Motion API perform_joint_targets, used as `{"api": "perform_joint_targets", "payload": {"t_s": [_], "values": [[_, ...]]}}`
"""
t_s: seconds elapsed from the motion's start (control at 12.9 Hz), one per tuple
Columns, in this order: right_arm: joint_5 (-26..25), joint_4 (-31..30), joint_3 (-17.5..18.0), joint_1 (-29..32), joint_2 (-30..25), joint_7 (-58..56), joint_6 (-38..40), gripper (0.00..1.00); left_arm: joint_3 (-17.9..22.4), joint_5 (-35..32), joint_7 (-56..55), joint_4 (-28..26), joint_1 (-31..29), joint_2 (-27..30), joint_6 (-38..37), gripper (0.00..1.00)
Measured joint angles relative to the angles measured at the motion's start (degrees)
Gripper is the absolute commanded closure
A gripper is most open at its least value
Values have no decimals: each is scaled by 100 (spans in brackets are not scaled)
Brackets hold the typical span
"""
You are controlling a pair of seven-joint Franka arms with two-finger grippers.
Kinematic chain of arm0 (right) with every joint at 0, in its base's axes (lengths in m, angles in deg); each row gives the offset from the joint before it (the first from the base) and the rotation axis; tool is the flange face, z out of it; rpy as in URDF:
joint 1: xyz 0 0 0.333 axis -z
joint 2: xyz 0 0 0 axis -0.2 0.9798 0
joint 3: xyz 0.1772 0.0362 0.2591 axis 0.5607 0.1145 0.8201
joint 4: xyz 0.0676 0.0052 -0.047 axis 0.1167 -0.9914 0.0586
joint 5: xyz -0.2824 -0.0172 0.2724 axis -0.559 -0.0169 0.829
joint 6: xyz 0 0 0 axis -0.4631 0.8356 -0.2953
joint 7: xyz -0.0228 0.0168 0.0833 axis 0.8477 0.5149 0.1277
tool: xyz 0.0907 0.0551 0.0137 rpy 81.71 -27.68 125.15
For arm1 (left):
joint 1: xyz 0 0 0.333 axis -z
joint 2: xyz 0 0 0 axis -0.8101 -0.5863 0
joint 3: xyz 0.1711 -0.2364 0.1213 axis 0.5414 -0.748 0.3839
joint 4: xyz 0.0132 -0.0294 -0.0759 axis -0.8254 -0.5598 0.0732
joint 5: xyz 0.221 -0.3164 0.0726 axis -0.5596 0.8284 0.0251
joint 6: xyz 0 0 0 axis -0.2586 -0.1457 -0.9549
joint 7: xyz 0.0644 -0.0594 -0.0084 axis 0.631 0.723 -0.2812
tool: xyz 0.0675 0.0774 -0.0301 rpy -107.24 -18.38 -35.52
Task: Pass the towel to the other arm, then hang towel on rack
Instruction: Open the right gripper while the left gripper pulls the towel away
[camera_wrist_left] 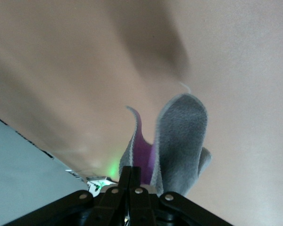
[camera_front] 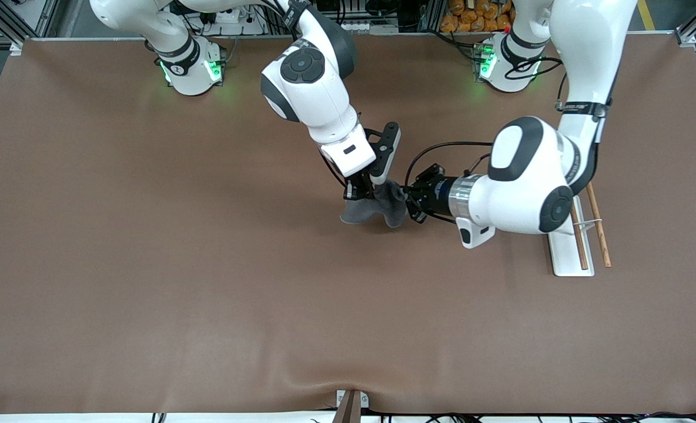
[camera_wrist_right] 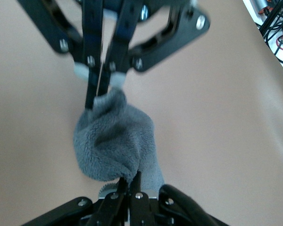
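1. Both claws are pinched on the towel (camera_front: pixel 377 205): right claw (camera_front: pixel 364 189) above, left claw (camera_front: pixel 411 202) beside it, over mid-surface (camera_front: pixel 148 264).
2. Risk: towel dropped if one releases early, torn if neither does.
3. Rack (camera_front: pixel 577 247) sits under the left arm.

No readable text anywhere. Faint lettering on a black band (camera_front: pixel 583 107) around the left arm, upper right of the front view, too small to make out. A small mark on the black ring (camera_front: pixel 177 66) at the right arm's base, upper left, likewise illegible.
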Motion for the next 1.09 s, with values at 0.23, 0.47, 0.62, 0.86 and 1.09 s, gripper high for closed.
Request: {"api": "perform_joint_targets", "payload": {"t_s": [0.23,0.47,0.62,0.86,1.09], "values": [[0,0,1,-1,0,0,0,68,30,-32,468,257,-378,9,-566,100],[21,5,36,-11,0,10,-48,0,28,-266,957,316,-597,18,-808,100],[21,-2,6,-11,2,11,-17,0,28,-660,1227,342,-651,83,-948,100],[21,-2,-10,-10,2,19,-9,0,29,-843,1497,351,-744,252,-1140,100],[21,-2,-38,-5,2,28,-9,0,30,-1081,1797,491,-917,320,-1416,100]]}}
